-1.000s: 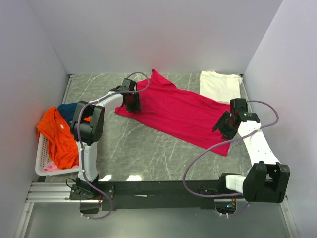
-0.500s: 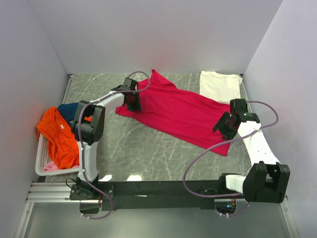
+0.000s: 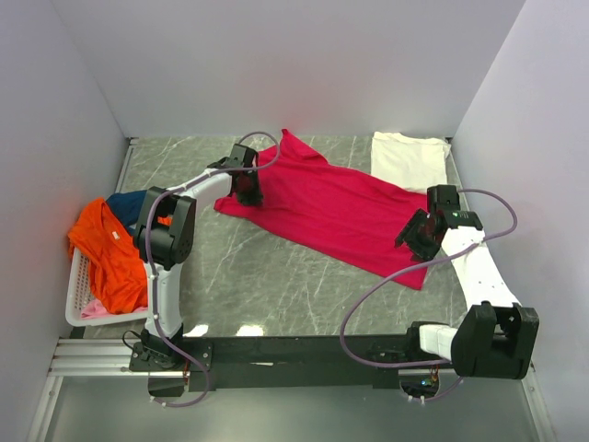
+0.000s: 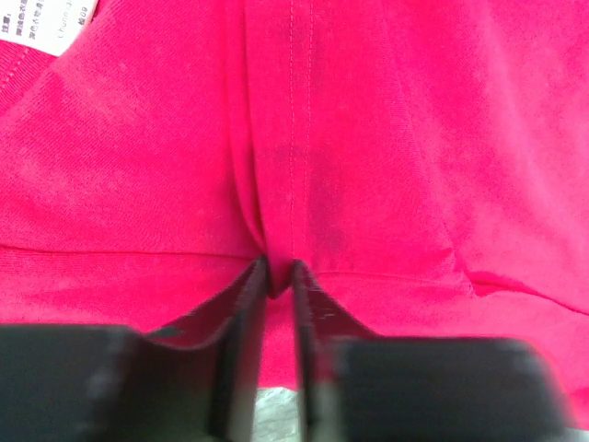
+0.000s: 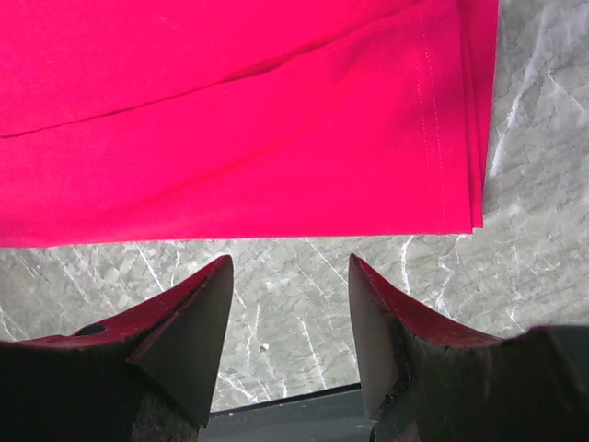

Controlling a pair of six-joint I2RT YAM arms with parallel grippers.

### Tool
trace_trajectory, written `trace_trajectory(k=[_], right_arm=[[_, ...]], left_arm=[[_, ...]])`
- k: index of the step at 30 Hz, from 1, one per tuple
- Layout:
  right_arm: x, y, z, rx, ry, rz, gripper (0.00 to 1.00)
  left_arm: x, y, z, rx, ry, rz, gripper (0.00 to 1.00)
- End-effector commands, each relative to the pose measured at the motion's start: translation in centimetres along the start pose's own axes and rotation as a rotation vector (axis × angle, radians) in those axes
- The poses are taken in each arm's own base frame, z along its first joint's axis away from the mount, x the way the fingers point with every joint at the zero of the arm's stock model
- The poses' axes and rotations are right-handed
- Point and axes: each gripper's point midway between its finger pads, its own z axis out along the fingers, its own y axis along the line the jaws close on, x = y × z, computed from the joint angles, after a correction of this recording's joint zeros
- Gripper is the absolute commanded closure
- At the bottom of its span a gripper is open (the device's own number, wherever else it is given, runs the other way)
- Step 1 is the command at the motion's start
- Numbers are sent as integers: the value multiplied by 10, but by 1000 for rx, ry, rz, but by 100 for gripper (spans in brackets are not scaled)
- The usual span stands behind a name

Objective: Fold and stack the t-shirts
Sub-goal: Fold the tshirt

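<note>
The crimson-pink t-shirt point(image 3: 336, 210) lies spread across the middle of the table, running from back left to front right. My left gripper point(image 3: 246, 191) is shut on a pinch of its cloth at the left edge; the left wrist view shows the crimson-pink t-shirt point(image 4: 368, 138) folded up between the fingertips, with the white neck label point(image 4: 51, 20) at top left. My right gripper point(image 3: 415, 236) is open and empty, hovering above the shirt's right side; in the right wrist view the shirt's hem point(image 5: 276, 138) lies just beyond the open gripper point(image 5: 290, 267). A cream-white t-shirt point(image 3: 409, 158) lies folded at the back right.
A white slatted basket point(image 3: 81, 308) stands at the left edge, with an orange t-shirt point(image 3: 109, 253) draped over it, a navy one point(image 3: 126, 203) behind and a pale pink one point(image 3: 95, 309) inside. Grey marble tabletop point(image 3: 276, 276) shows in front. White walls close in three sides.
My left gripper has hardly moved, while its fingers closed on the cloth. The right arm has hardly moved.
</note>
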Motion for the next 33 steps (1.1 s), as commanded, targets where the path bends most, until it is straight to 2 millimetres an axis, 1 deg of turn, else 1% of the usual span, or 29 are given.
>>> trace_trajectory(k=[1,6,7,11,13,14,17,20,26,33], right_arm=[[-1,0,-6,-13,-21,-9,40],[1,-1,-5,-14,-19,-11,40],[2,-2,-5,-13,-18,-9,40],[3,-2,-6,-15,-20,-9,40],[3,-3,-6,-12,-20,-9,40],[3,-2,-6,-14,-22,-9,40],[3,-3,-6,-12,-20,-9,40],[4,-3,-6,-12,-18,-9,40],[6,-6,-4,-6,-15,-9,40],[8,-7,-2,-4,-10,-6,40]], left_arm=[[-13,-11,0,18,-33,8,86],[-15,-13,2,19,-34,17,94],[-16,-14,2,20,-33,19,100],[-19,-24,2,52,-36,24,100],[-26,-33,-2,74,-49,25,100],[-33,-42,-5,94,-63,29,100],[-44,-60,-9,141,-82,31,100],[-50,-74,-9,182,-89,33,100],[-53,-96,-2,260,-77,40,100],[-45,-115,8,323,-58,77,100]])
